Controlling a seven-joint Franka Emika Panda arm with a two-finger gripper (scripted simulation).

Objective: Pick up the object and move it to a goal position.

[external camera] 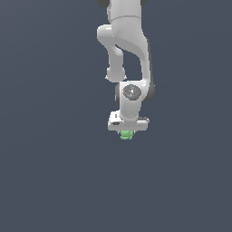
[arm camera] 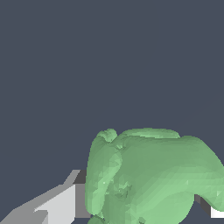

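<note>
The object (external camera: 126, 135), a small bright green lumpy blob, sits right under the white hand of my arm in the exterior view. My gripper (external camera: 128, 132) comes straight down onto it, and the blob hides the fingertips there. In the wrist view the object (arm camera: 148, 175) fills the space between the two fingers. One grey finger (arm camera: 61, 203) presses against one side of it, and a small part of the other finger (arm camera: 215, 212) shows at the opposite side. The gripper is shut on the object.
A plain dark grey-blue floor (external camera: 54, 181) spreads all around. The white arm links (external camera: 129, 50) rise above the hand. No other object shows in either view.
</note>
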